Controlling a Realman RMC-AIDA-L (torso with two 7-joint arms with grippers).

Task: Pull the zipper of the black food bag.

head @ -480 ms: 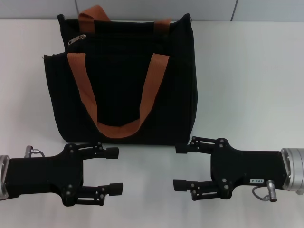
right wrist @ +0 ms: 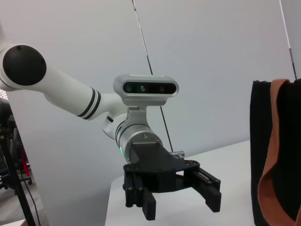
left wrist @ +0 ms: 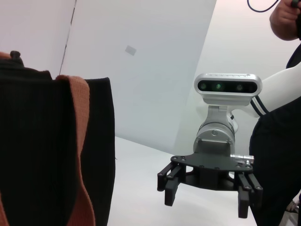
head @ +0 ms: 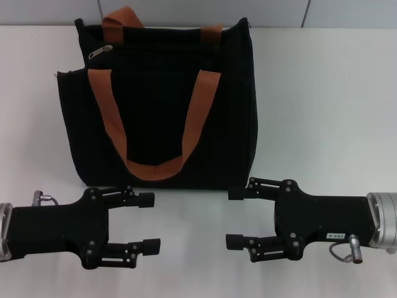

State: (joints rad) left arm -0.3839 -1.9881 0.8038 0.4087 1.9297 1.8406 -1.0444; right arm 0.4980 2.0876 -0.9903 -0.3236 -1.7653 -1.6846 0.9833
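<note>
The black food bag (head: 164,105) stands on the white table, one of its two orange-brown strap handles (head: 197,112) lying against its front and the other at its back top edge. The small silver zipper (head: 101,51) pull sits near the bag's top left corner. My left gripper (head: 151,222) rests open on the table just in front of the bag's lower left edge. To its right, my right gripper (head: 233,217) is also open, in front of the bag's lower right corner. Neither touches the bag. The left wrist view shows the bag (left wrist: 42,150) and the right gripper (left wrist: 206,195). The right wrist view shows the left gripper (right wrist: 180,202) and the bag (right wrist: 263,155).
The white table (head: 322,93) stretches out to the right of the bag and between the two grippers. A pale wall (head: 198,11) runs behind the bag. A person (left wrist: 287,23) stands off to the side in the left wrist view.
</note>
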